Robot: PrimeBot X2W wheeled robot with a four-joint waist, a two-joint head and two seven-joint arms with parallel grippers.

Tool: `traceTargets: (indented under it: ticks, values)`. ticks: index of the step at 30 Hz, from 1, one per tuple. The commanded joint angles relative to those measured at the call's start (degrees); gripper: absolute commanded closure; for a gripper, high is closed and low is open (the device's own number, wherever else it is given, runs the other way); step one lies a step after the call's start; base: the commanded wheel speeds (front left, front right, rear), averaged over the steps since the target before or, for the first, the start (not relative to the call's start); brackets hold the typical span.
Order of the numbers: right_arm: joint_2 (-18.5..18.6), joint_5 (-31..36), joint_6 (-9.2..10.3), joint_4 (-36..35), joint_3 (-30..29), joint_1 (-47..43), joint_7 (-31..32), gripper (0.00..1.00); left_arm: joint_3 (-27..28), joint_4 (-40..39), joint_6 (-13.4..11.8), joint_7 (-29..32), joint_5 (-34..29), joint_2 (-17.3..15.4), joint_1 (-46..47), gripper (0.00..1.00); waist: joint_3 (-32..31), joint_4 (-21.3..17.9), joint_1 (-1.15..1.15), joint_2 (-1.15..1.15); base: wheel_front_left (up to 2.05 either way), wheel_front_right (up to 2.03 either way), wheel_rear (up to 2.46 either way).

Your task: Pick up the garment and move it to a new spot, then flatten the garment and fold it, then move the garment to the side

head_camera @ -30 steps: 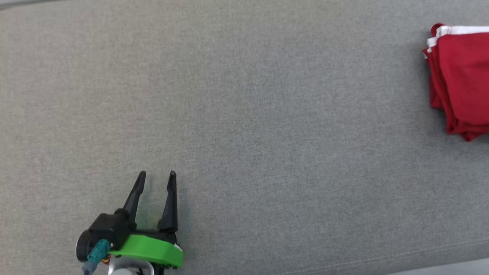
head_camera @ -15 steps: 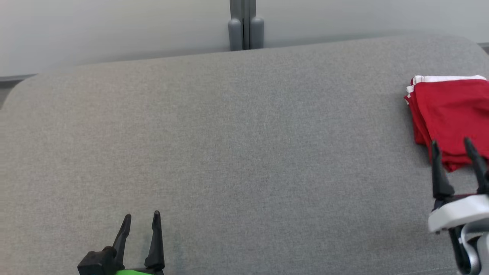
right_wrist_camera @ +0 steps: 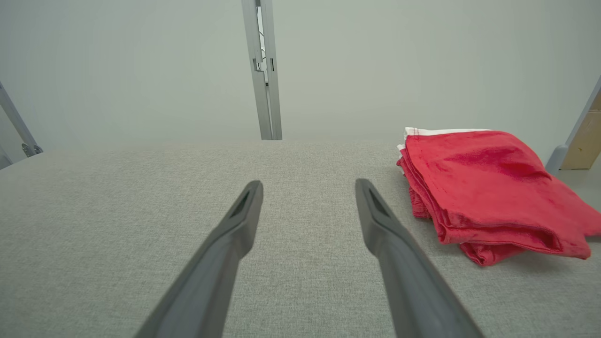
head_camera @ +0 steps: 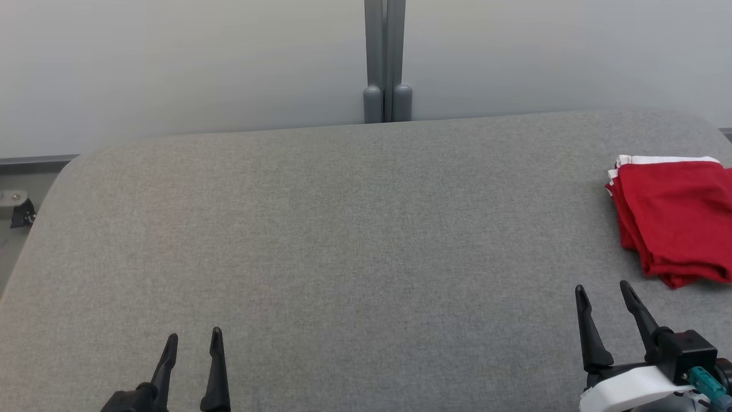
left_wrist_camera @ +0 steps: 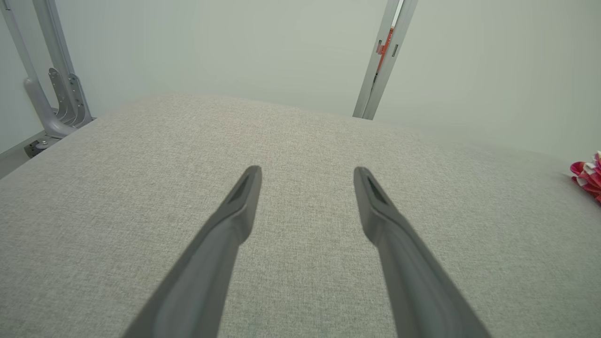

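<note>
Fingers first: the left fingers [head_camera: 215, 357] stand parted with nothing between them, and the lower edge of the head view cuts off their base. The right fingers [head_camera: 588, 332] are spread about as wide and just as empty. Both pairs are over the bench [head_camera: 343, 229], which is padded in grey fabric. The garment [head_camera: 675, 217], red with a white hem, lies folded in a stack on the bench. It is ahead of the right fingers and off to their right, apart from them and well apart from the left fingers. The head view cuts off its right side at the frame edge. The right wrist view takes in nearly the whole stack, its layered edges facing the fingers. From the left wrist it is a red-and-white sliver at the far right. Beyond the fingers a grey post [head_camera: 384, 86] rises behind the bench against a pale wall
</note>
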State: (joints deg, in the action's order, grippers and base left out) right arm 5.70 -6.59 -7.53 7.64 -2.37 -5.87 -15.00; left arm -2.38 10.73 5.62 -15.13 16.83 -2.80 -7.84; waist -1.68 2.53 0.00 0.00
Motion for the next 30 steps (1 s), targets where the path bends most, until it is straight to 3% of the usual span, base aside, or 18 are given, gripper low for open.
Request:
traceTargets:
  ticks: [1,6,7,30]
  values:
    - [-0.33,0.48,0.09,-0.29,-0.1,-0.91,-0.2,0.0,0.19,-0.09,0.29,0.01,-0.07,-0.2,-0.73,0.0,-0.23,-0.08,0.0,0.0,0.0,0.0,0.0]
    - [-0.79,1.12,0.09,-0.22,-0.48,-1.01,-0.21,0.0,-0.73,0.44,0.45,0.01,0.44,-0.2,-0.89,0.0,-0.42,-0.2,0.0,0.0,0.0,0.0,0.0]
    - [-0.84,0.7,0.0,-0.08,-0.46,-0.71,0.0,1.0,-0.7,0.55,0.35,0.01,0.37,0.01,-0.19,1.0,-0.43,-0.2,0.0,0.0,0.0,0.0,0.0]
    - [-1.55,-22.32,0.01,2.23,-1.49,2.74,5.83,1.0,1.59,1.95,0.8,5.66,20.46,0.0,3.75,1.0,-0.06,-0.59,0.0,0.0,0.0,0.0,0.0]
